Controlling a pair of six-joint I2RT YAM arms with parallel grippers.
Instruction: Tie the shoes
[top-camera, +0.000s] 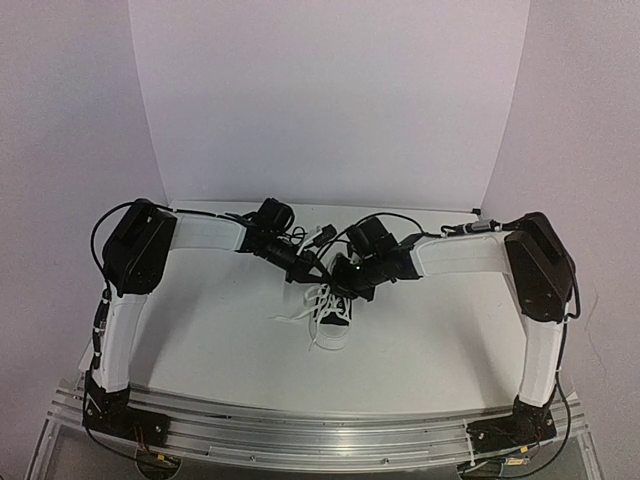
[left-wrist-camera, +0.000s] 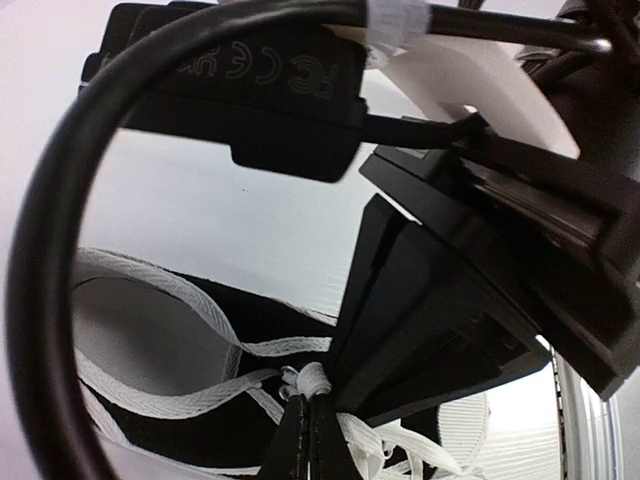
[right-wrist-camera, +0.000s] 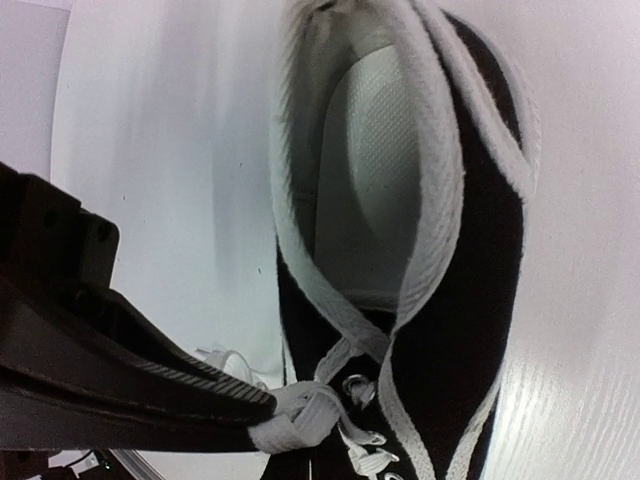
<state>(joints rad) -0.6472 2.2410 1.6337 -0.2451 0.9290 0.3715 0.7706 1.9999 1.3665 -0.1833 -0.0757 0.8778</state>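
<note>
The small black sneaker (top-camera: 338, 320) with its white toe cap lies at the table's middle, toe toward me, and loose white laces (top-camera: 298, 313) spill to its left. Both grippers meet over its opening. My left gripper (top-camera: 302, 270) is shut on a bunched white lace (left-wrist-camera: 312, 381) right at the top eyelets; its closed fingers (left-wrist-camera: 300, 440) show at the bottom of the left wrist view. My right gripper (top-camera: 350, 285) comes in from the right and appears shut on the same lace bunch (right-wrist-camera: 305, 418). The shoe's white lining (right-wrist-camera: 370, 170) and black side (right-wrist-camera: 480, 300) fill the right wrist view.
A white backdrop (top-camera: 330, 100) closes the back and sides. An aluminium rail (top-camera: 320, 435) runs along the near edge with both arm bases on it. A black cable (left-wrist-camera: 40, 260) loops across the left wrist view. The right gripper's body (left-wrist-camera: 470, 300) crowds the left camera.
</note>
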